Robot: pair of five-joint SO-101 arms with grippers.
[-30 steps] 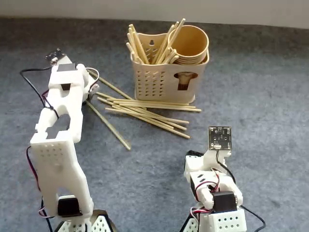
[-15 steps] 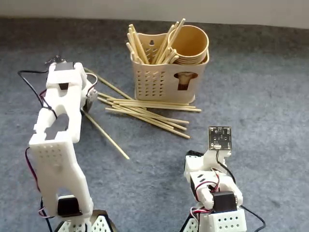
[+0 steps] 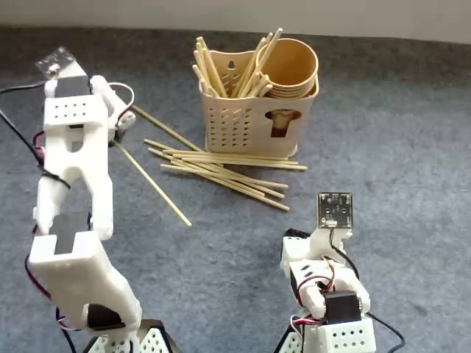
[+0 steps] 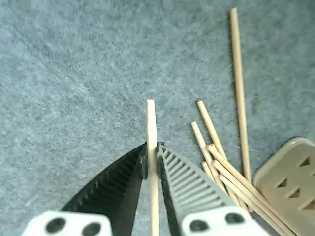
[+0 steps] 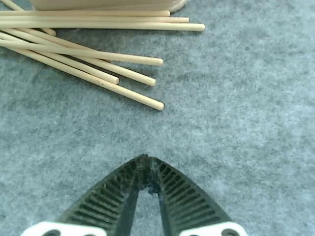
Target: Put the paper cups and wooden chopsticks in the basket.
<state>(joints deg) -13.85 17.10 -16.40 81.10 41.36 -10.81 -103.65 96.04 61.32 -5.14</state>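
My left gripper (image 4: 151,147) is shut on one wooden chopstick (image 4: 150,123), left of the basket (image 3: 243,121). In the high view the held chopstick (image 3: 154,187) slants from the left gripper (image 3: 120,134) down toward the front. The cream basket holds several chopsticks (image 3: 221,70) and stacked paper cups (image 3: 294,66). A pile of loose chopsticks (image 3: 224,169) lies on the carpet in front of the basket, and it appears again as the chopstick pile (image 5: 88,54) in the right wrist view. My right gripper (image 5: 146,173) is shut on nothing, low over bare carpet short of that pile.
Grey carpet (image 3: 397,147) covers the table. The right arm (image 3: 327,287) sits folded at the front right. One lone chopstick (image 3: 165,129) lies between the left arm and the basket. The basket's corner (image 4: 290,177) is well to the right of the left gripper.
The left arm has risen, carrying the held chopstick with it. The right arm has not moved.
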